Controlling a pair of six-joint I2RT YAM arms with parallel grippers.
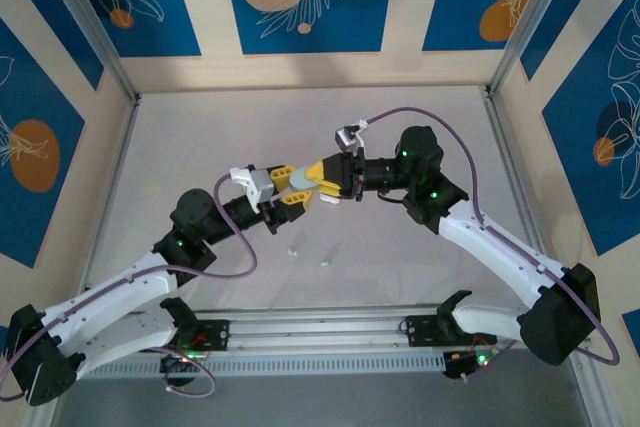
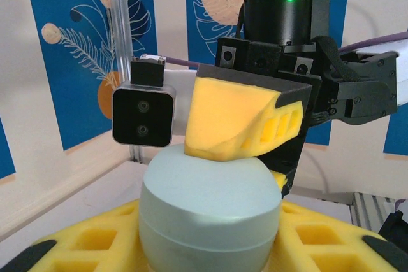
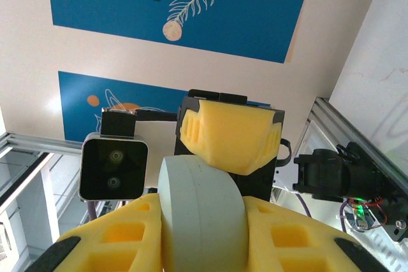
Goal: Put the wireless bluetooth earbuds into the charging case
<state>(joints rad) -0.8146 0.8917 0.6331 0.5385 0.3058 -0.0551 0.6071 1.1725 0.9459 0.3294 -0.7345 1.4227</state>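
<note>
The right hand [image 1: 318, 183] grips the pale charging case [image 1: 300, 181] in a narrow pinch above the bench [image 1: 200, 137]. The left hand [image 1: 286, 188] clasps the same case from the opposite side. Two tiny earbuds [image 1: 291, 251] lie close together on the bench below.

Table [image 1: 442, 126] pale grey, matte. Two earbuds [image 1: 291, 251] lying on it (tiny, pale), slightly apart, base-side of the left hand [image 1: 284, 188].
</note>
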